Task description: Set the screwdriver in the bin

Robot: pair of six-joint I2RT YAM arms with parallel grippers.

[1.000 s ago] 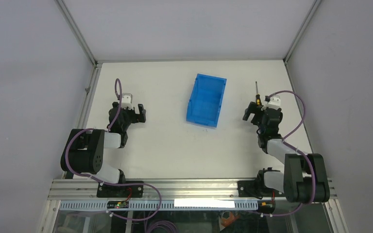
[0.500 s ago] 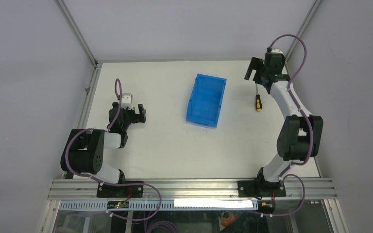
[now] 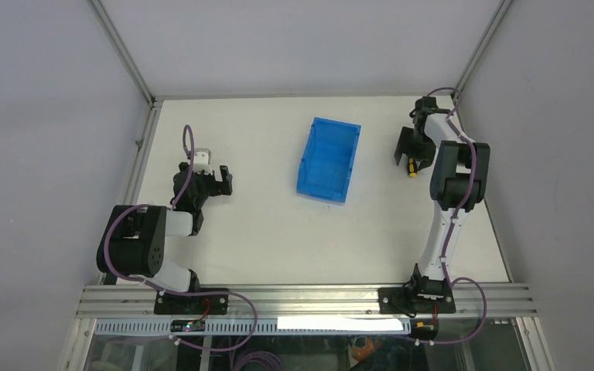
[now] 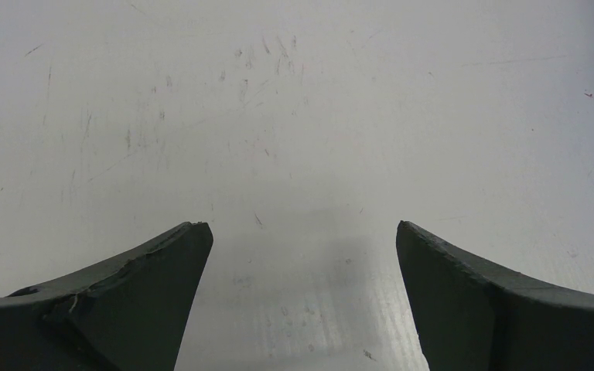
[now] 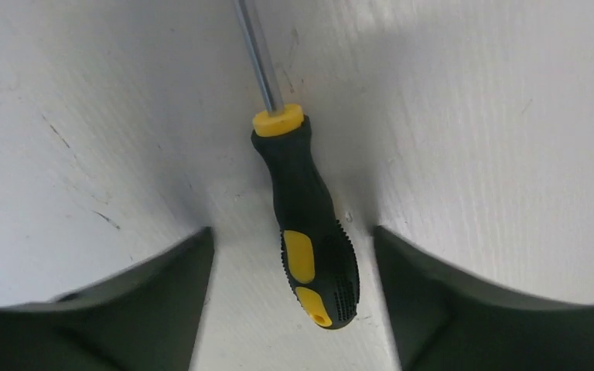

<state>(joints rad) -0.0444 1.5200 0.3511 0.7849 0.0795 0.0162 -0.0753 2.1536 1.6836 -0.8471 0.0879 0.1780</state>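
Bench (image 3: 263,232): bin (image 3: 329,158) sits about mid-width, in the far half. Screwdriver (image 3: 411,166) lies flat on the bench to the right of the bin, apart from it, near the right edge. Right tool (image 5: 292,229) is directly over the screwdriver. Its fingers are spread to either side of the handle with a gap on each side, and the shaft runs away from the tool, out of the top of the wrist view. Left tool (image 4: 302,236) is at the left side of the bench, well apart from the bin, fingers spread just above the bench surface.
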